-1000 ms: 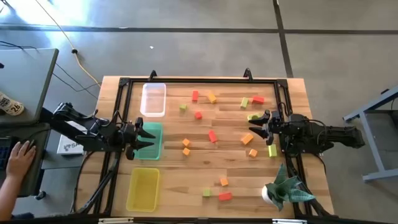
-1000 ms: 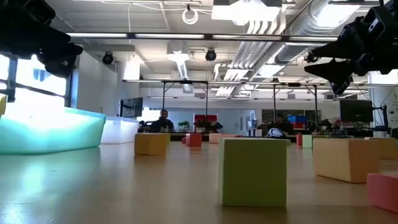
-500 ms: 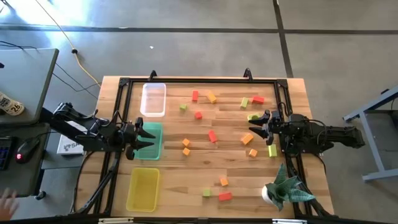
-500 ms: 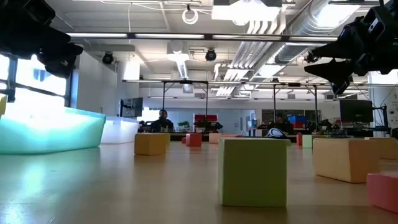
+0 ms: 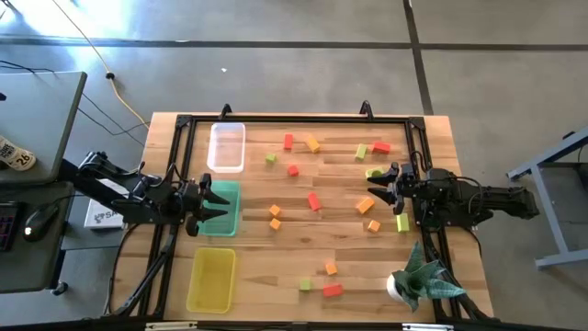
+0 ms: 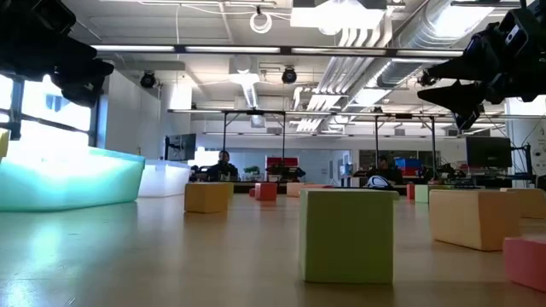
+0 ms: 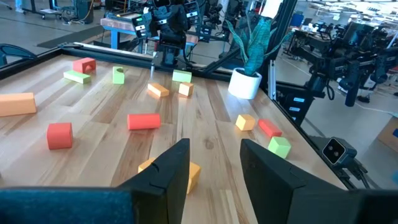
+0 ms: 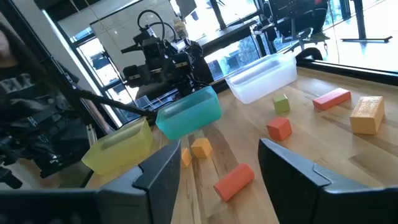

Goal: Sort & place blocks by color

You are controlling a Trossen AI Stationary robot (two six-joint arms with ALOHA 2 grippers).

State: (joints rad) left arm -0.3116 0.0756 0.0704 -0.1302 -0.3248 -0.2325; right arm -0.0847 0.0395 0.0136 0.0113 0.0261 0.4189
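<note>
- Blocks: about eighteen lie scattered over the surface, in red, orange and yellow-green.
- Three trays: clear, green, yellow.
- Left gripper, over the green tray: parted, empty.
- Right gripper, at the right edge: half open, empty.
- Writing legible: "26", at the far left.

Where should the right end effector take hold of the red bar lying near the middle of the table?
Probably across its two long faces, from straight above. The red bar lies flat and slanted, apart from other blocks, so the right end effector, open and empty, would need turning to match that slant.
</note>
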